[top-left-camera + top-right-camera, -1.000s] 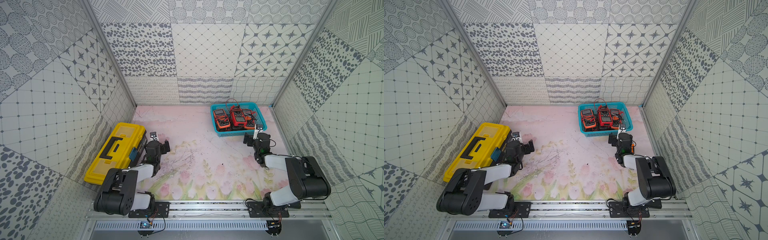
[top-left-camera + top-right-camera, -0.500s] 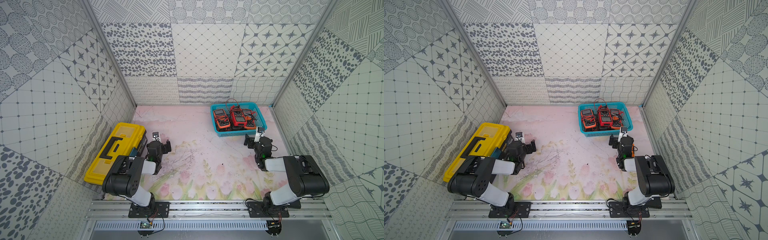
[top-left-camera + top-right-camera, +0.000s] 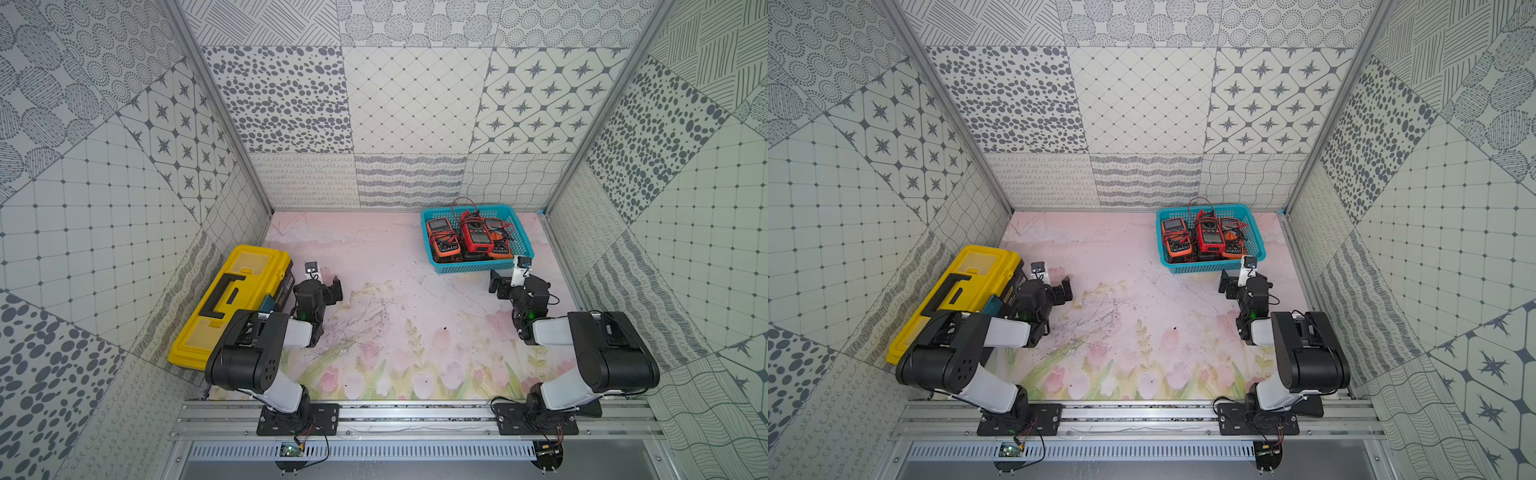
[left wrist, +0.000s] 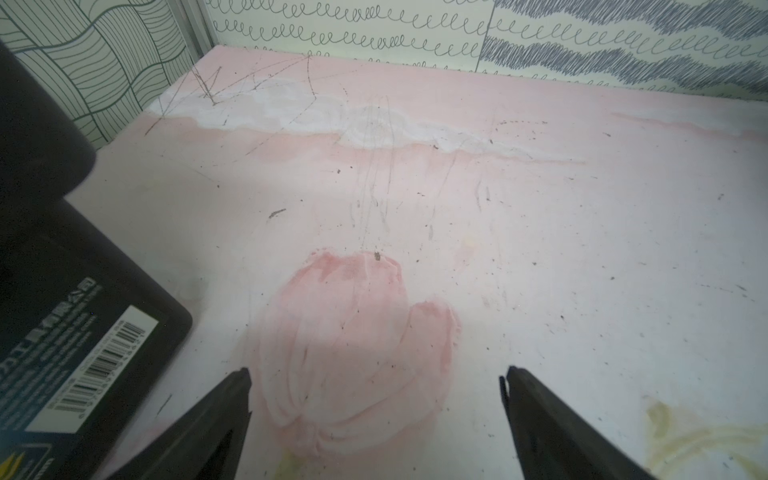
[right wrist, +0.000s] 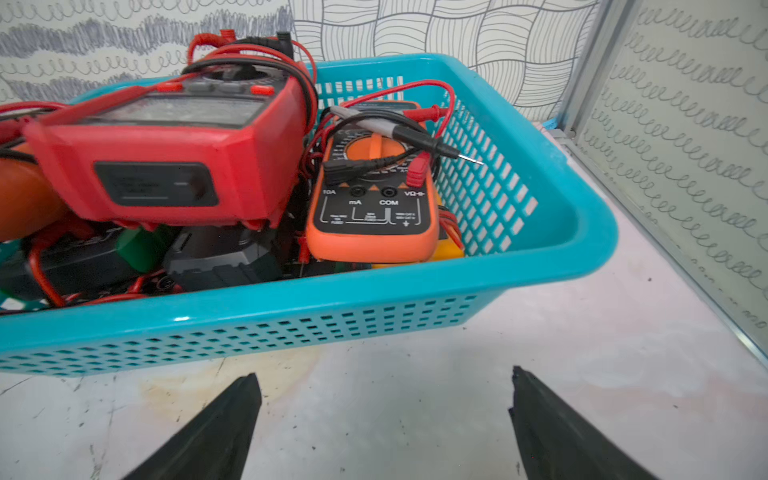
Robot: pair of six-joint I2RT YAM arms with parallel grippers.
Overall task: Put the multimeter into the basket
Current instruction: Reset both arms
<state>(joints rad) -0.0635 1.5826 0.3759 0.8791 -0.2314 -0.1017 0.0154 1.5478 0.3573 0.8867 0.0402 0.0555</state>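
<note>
The left tool (image 4: 377, 369) is spread wide and empty, its black fingertips low over the pale pink flower-printed table (image 4: 498, 232), with only a printed tulip between them. The right tool (image 5: 382, 372) is likewise opened wide and nothing is gripped. It is pointed at the near long wall of the rectangular teal-blue plastic basket with perforated walls (image 5: 552, 253), just in front of it and not touching it.

Inside the basket, a red multimeter with a grey display (image 5: 174, 158) is seen lying tilted on top of other things. An orange multimeter with a round dial (image 5: 374, 208) lies beside it toward the corner. In both top views a second orange multimeter (image 3: 444, 243) is made out on the red one's other side. All are tangled in red and black test leads (image 5: 415, 139). No multimeter is seen on the open table in the top views. The task is therefore judged done, or nearly so, as far as can be shown: nothing is left out in the open to be carried.

What may be left is hidden. The long yellow plastic toolbox with a black handle (image 3: 232, 299) beside the left tool is shut, so its contents cannot be told. In the left wrist view a black body with a barcode label (image 4: 83, 353) is cut off at the edge and is taken to be the toolbox's end. The dark and green items (image 5: 220, 259) under the meters cannot be identified.
</note>
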